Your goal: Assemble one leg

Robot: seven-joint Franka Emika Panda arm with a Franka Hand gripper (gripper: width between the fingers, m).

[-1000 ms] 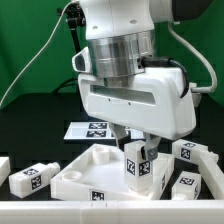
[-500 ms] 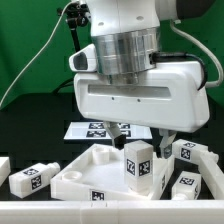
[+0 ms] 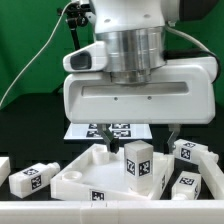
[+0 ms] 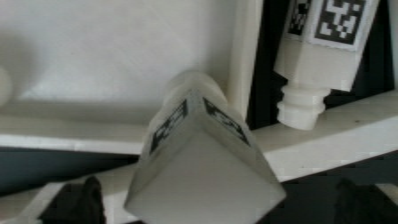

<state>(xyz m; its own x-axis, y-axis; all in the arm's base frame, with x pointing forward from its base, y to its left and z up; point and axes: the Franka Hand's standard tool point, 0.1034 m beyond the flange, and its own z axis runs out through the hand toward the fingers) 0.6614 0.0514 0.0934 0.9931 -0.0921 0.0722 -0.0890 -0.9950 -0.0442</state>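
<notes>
Wrist view looks down past the gripper (image 4: pixel 214 208) onto the leg (image 4: pixel 199 150), which stands on end between the two black fingertips (image 4: pixel 75 200). The pincer is spread apart: a dark gap shows on each side between fingertip and leg, so neither touches it. A tag runs down one face of the leg. Beyond it a spare leg (image 4: pixel 324 45) lies on the black table (image 4: pixel 382 90), its tags facing up and its narrower stub pointing toward the white bar outside the white tray-like piece (image 4: pixel 107 90). In the exterior view the leg stands upright at about 5 o'clock from the picture's centre, inside the tray-like piece and close to the corner on the exterior view's right, with a tag facing the camera. The broad white hand (image 3: pixel 140 95) of the arm fills the middle of the picture at 12 o'clock from the leg, clear above its top. The marker board (image 3: pixel 85 130) lies flat on the table behind the tray-like piece, partly hidden by the hand. More spare parts lie around: one at 8 o'clock from centre, just beside the tray-like piece, and two at 4 o'clock, near the leg but outside the tray wall. A green curtain (image 3: pixel 25 30) backs the scene, and a pale cable (image 3: pixel 33 62) hangs across it at 10 o'clock.
</notes>
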